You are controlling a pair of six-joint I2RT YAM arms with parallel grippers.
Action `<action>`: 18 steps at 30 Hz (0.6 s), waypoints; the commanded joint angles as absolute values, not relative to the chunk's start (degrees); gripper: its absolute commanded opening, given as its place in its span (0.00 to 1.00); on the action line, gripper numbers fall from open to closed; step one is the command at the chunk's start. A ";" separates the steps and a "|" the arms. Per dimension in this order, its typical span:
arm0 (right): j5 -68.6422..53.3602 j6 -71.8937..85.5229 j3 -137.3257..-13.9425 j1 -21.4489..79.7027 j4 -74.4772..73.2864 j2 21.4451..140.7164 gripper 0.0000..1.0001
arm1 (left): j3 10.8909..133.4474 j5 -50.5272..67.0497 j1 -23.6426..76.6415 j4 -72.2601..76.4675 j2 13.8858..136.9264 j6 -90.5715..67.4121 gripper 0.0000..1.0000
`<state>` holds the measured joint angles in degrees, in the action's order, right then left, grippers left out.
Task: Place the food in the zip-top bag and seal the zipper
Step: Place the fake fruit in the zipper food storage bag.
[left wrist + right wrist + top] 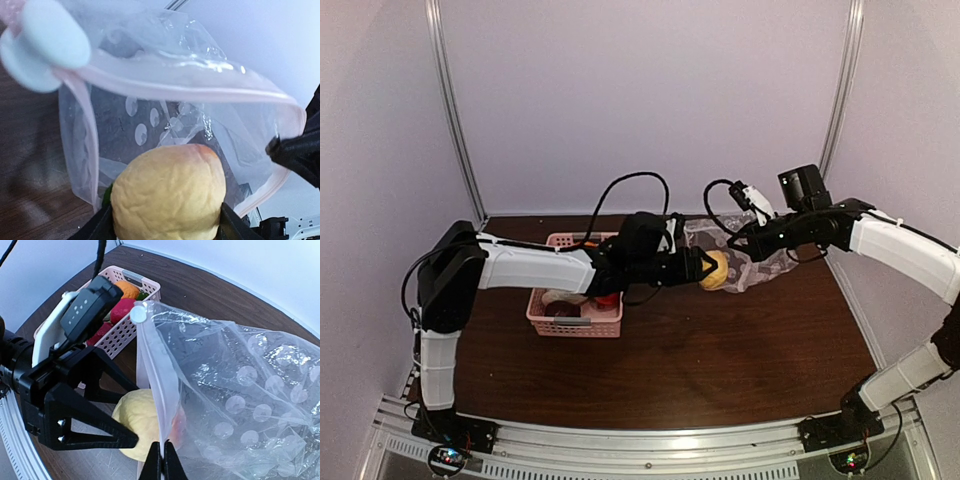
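Two clamps: left pincer (709, 270) on yellow food (167, 192) at bag (240, 390), right pincer (162, 460) on zipper (200, 85).

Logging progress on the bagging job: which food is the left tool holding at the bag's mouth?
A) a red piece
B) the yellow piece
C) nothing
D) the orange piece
B: the yellow piece sits clamped in the left tool, right at the open mouth of the zip-top bag, whose edge the right tool pinches.
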<state>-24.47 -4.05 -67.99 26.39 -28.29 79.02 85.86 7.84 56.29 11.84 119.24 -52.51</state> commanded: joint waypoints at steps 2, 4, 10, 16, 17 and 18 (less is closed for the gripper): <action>-29.64 -4.07 -68.41 27.78 -31.15 79.30 0.00 | 91.46 6.13 55.88 9.89 119.10 -49.10 0.35; -30.68 -3.66 -67.98 28.02 -30.59 79.49 0.00 | 92.60 9.70 55.86 11.63 119.38 -48.02 0.34; -36.51 -2.43 -68.94 28.04 -29.38 78.35 0.00 | 95.94 12.02 55.89 11.85 121.79 -48.91 0.32; -35.59 -2.76 -68.68 27.67 -28.37 75.73 0.00 | 97.07 14.13 55.90 10.82 123.48 -50.38 0.43; -35.25 -2.81 -68.46 27.40 -28.24 75.38 0.00 | 96.83 14.27 55.90 10.97 123.17 -50.18 0.51; -34.81 -2.81 -68.28 27.09 -27.95 75.19 0.00 | 96.48 14.10 55.96 11.16 122.58 -49.92 0.58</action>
